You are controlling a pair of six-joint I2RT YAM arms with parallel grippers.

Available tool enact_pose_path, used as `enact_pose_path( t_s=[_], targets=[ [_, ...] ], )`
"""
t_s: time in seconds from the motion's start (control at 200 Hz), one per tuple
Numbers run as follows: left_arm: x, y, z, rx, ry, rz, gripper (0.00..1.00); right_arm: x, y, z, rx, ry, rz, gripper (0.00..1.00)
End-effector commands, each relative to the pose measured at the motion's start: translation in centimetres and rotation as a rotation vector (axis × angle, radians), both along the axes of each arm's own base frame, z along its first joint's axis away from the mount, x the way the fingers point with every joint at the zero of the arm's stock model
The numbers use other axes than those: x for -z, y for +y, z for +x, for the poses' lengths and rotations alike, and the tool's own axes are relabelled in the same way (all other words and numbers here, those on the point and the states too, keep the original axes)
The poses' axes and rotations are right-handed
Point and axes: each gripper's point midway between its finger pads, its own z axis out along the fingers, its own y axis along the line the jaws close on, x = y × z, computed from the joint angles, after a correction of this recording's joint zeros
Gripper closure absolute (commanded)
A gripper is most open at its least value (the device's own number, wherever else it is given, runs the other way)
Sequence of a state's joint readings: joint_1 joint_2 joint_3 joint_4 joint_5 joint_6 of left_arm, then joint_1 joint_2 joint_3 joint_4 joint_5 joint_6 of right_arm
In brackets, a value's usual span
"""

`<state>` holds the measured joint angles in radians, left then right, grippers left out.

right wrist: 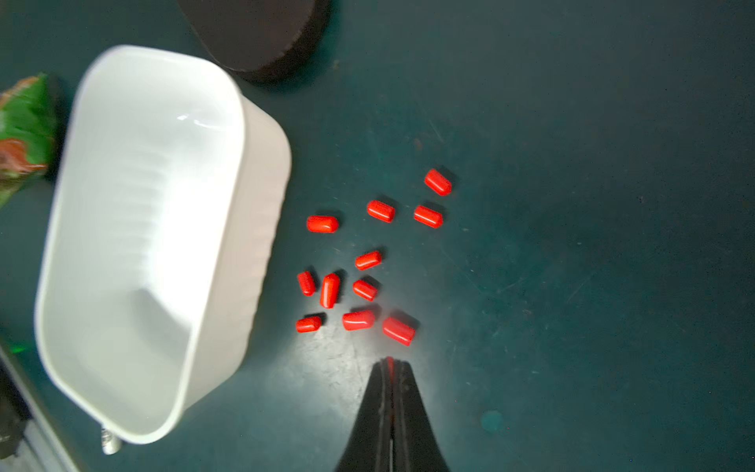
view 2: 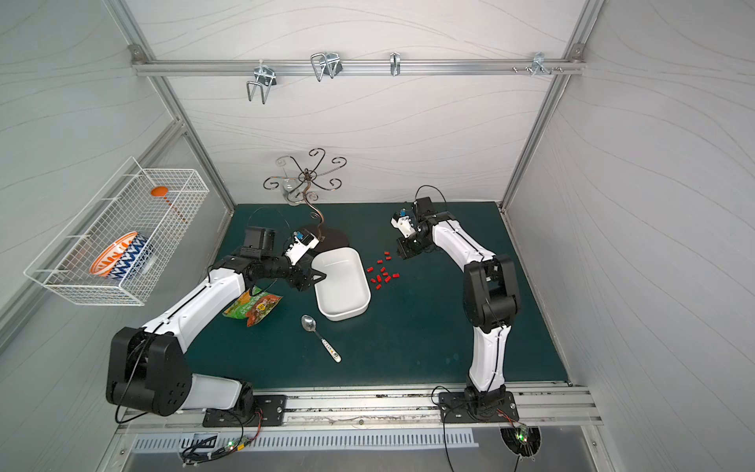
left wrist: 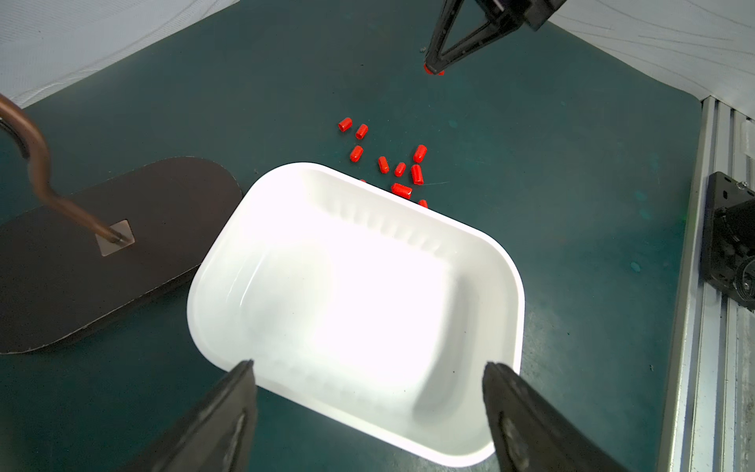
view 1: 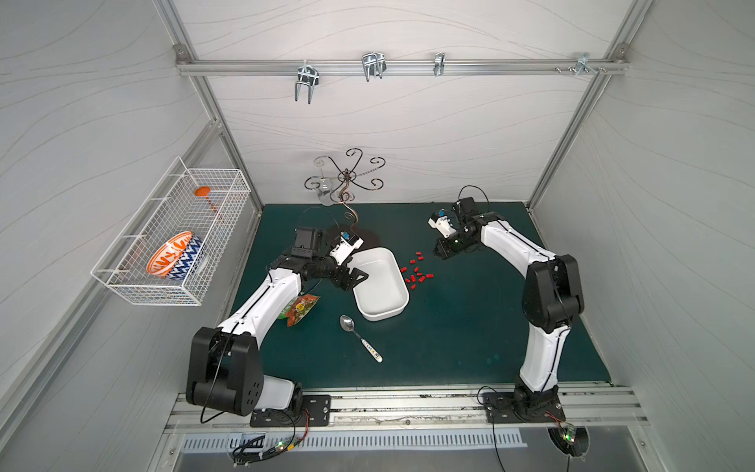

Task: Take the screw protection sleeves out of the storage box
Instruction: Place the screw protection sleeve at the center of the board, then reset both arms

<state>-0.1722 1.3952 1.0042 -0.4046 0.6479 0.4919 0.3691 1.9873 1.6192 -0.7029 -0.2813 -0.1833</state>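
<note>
Storage box sits upright on the green tabletop, centre of frame in both top views. Screw protection sleeves lie scattered on the tabletop just right of the box's long wall, outside it. Eleven lie loose in the right wrist view.

Left gripper is over the box's left rim, fingers spread wide, grasping nothing; contact with the rim unclear.

Right gripper is up and right of the scatter, fingers clenched on one red sleeve, a sliver showing at the tips.
</note>
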Motion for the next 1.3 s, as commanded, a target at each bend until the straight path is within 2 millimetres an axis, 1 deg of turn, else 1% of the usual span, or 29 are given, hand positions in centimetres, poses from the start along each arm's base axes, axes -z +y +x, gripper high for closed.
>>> enact_pose_path(
  t_s=[0.0,0.11,0.215,0.32,0.415,0.53,0.625,0.765,0.865,0.975,1.076,1.186,1.296],
  targets=[
    [-1.2,-0.2,-0.1,0.008,-0.047,-0.013,0.10,3.4,-0.1,0.1,-0.007,0.033,-0.098,0.94],
    [-1.3,-0.2,-0.3,0.017,-0.045,-0.010,0.10,5.4,0.4,0.2,-0.002,0.070,-0.121,0.90],
    [-1.3,-0.2,-0.5,0.023,-0.049,-0.005,0.10,6.5,1.1,0.0,-0.015,0.097,-0.120,0.85],
    [-1.2,-0.1,-0.5,0.022,-0.052,0.007,0.11,7.0,1.7,-0.2,-0.024,0.124,-0.106,0.78],
    [-1.0,0.1,-0.7,0.025,-0.052,0.021,0.11,6.7,1.4,0.1,-0.017,0.122,-0.103,0.69],
    [-0.8,0.3,-0.8,0.026,-0.060,0.040,0.11,5.0,1.3,0.4,-0.012,0.109,-0.059,0.62],
    [-0.7,0.6,-0.9,0.021,-0.053,0.056,0.10,3.3,1.1,0.4,-0.016,0.098,-0.027,0.59],
    [-0.7,1.4,-0.9,0.006,-0.050,0.092,0.09,-0.1,0.6,0.3,-0.043,0.045,0.018,0.54],
    [-1.0,2.3,-0.5,-0.024,-0.047,0.091,0.09,-2.5,0.1,-0.1,-0.066,-0.029,0.020,0.48],
    [-1.3,4.1,0.4,-0.098,-0.038,0.083,0.08,-4.6,-1.0,-0.5,-0.060,-0.113,-0.002,0.41],
    [-1.6,6.4,1.6,-0.199,-0.035,0.103,0.08,-5.9,-2.5,-0.9,-0.012,-0.141,0.007,0.28],
    [-2.2,9.0,3.0,-0.318,-0.059,0.133,0.07,-6.9,-4.4,-1.3,0.035,-0.179,0.009,0.11],
    [-2.7,11.2,3.6,-0.412,-0.103,0.162,0.07,-8.0,-6.9,-1.4,0.090,-0.227,-0.012,0.02]
  ],
)
